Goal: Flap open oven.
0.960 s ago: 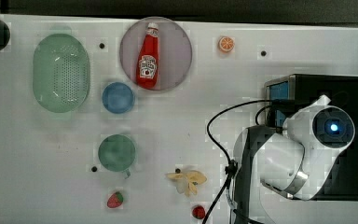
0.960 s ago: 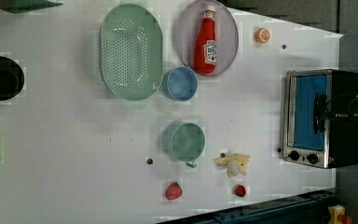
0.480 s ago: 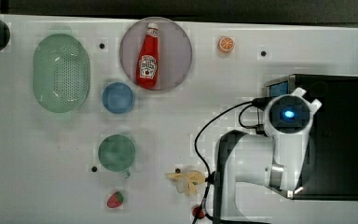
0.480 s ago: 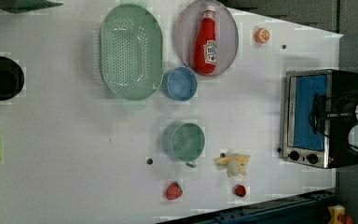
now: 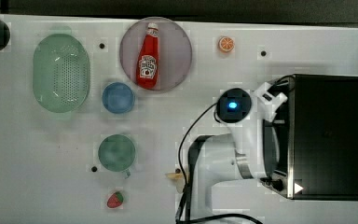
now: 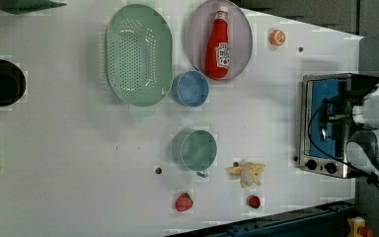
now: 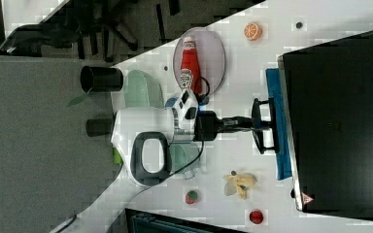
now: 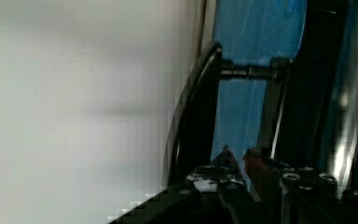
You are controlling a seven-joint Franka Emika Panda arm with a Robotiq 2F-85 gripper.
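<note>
The oven (image 5: 326, 135) stands at the top view's right edge, with a black top and a silver front frame (image 6: 325, 163). Its blue-tinted door (image 7: 276, 97) leans out from the frame, partly open. My gripper (image 7: 262, 125) reaches steeply down from the right view's left and is shut on the door's black bar handle (image 8: 196, 107). In the wrist view the handle runs close in front of the blue glass (image 8: 256, 42). From above, my white wrist (image 5: 233, 105) sits just off the oven front, to the top view's left.
A ketchup bottle (image 5: 148, 58) lies on a round plate (image 5: 177, 42). A green colander (image 5: 61, 72), a blue bowl (image 5: 118, 97), a green cup (image 5: 116, 152), a strawberry (image 5: 114, 199), a banana peel (image 6: 246, 173) and an orange slice (image 5: 226, 44) are spread over the white table.
My wrist has travelled to the top view's left, from above the oven to in front of it. The door has swung out with the handle.
</note>
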